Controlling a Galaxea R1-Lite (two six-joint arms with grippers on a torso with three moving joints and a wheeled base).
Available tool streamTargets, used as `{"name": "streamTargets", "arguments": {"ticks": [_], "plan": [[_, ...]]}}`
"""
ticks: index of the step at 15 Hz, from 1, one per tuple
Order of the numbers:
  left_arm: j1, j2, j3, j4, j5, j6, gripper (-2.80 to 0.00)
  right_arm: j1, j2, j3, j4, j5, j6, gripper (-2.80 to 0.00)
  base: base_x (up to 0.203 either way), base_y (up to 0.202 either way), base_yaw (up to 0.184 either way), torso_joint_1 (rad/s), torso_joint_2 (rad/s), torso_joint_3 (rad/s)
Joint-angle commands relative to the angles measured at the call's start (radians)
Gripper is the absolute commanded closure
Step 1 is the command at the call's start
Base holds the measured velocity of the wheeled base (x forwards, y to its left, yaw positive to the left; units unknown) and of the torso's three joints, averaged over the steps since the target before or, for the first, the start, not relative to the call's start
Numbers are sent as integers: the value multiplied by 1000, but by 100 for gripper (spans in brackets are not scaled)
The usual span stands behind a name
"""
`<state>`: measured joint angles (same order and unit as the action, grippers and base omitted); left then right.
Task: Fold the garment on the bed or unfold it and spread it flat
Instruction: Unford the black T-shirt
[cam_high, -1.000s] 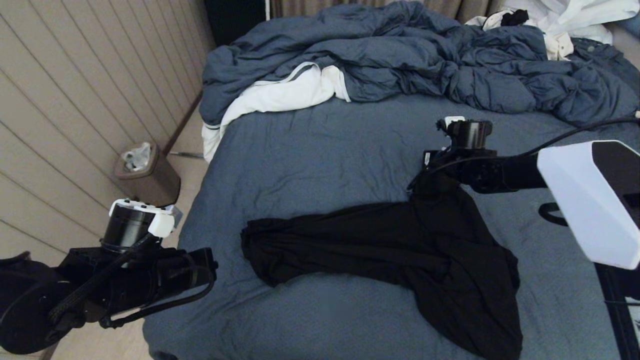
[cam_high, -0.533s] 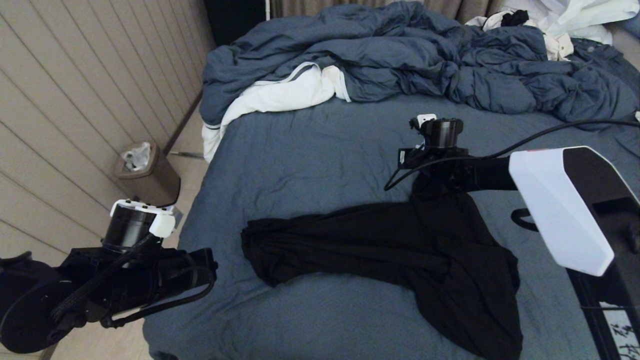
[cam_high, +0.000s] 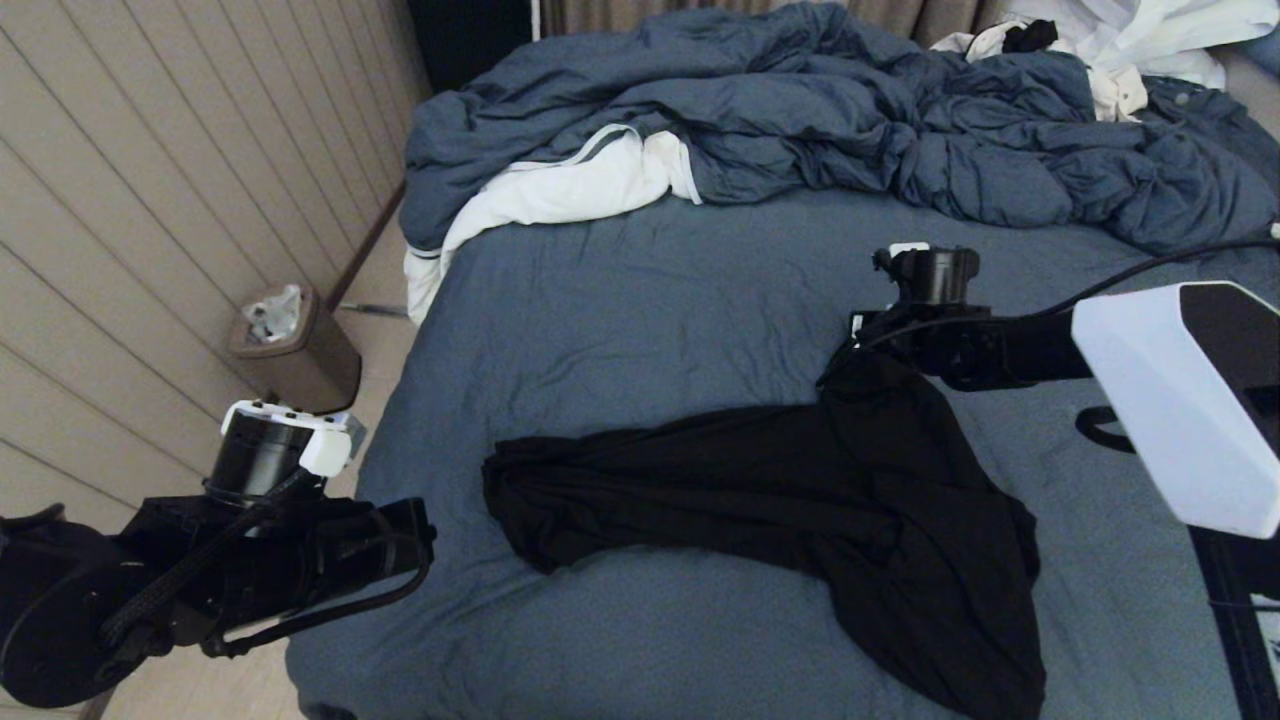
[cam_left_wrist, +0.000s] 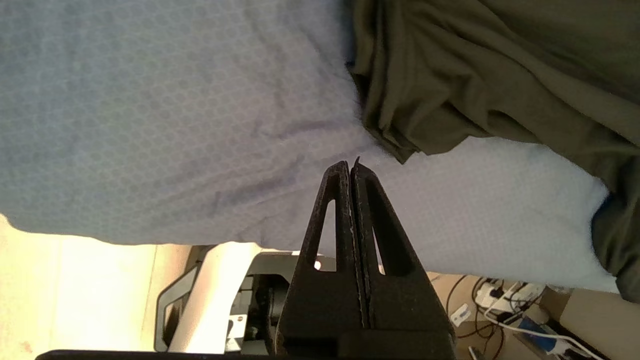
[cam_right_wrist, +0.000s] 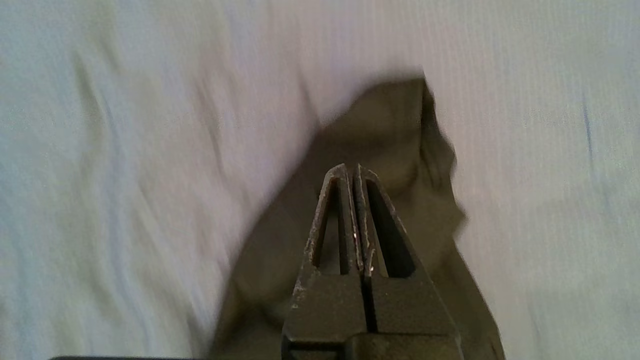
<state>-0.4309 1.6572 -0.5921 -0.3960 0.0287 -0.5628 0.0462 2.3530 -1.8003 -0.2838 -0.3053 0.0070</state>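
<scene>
The garment (cam_high: 800, 500), a black T-shirt, lies rumpled on the near half of the bed (cam_high: 620, 300), on the slate-blue sheet. One long bunched part runs toward the robot's left side and ends in a gathered lump; a broader flap spreads toward the near right edge of the bed. A third part lies on the sheet, reaching beneath the right gripper (cam_right_wrist: 352, 170), which hangs over the sheet right of the middle of the bed. In the right wrist view its fingers (cam_right_wrist: 370, 210) are pressed together with dark cloth directly under and around the tips, and in the head view the fabric reaches to the same spot (cam_high: 850, 365), but whether the right gripper is clenched on a corner of the garment can't be told (any pinch point is hidden by the fingers themselves). The left gripper (cam_left_wrist: 350, 165) is parked off the bed's near left corner, its fingers closed on nothing, its tips hovering beside the sheet's edge and close to the bunched end of the garment (cam_left_wrist: 450, 75) without touching it. At the far end of the bed lies a rumpled blue duvet (cam_high: 850, 110) with its white lining (cam_high: 560, 195) turned out, and a pile of white clothes (cam_high: 1130, 40) sits in the far right corner. A small brown bin (cam_high: 295, 350) stands on the floor by the panelled wall.
</scene>
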Motion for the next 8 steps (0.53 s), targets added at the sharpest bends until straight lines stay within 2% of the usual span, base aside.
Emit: {"name": "streamTargets", "arguments": {"ticks": [1,5,8], "plan": [[-1,-1,1,-3,1,-4,0,-36,-91,134,-4,1,2,0,0,0,0,0,0,0],[-9,-6,3,-3,2,-5,0,-129,-218,341,-6,17,1,0,0,0,0,0,0,0],[-16,-10,5,-3,2,-5,0,-157,-262,448,-6,64,-1,0,0,0,0,0,0,0]]}}
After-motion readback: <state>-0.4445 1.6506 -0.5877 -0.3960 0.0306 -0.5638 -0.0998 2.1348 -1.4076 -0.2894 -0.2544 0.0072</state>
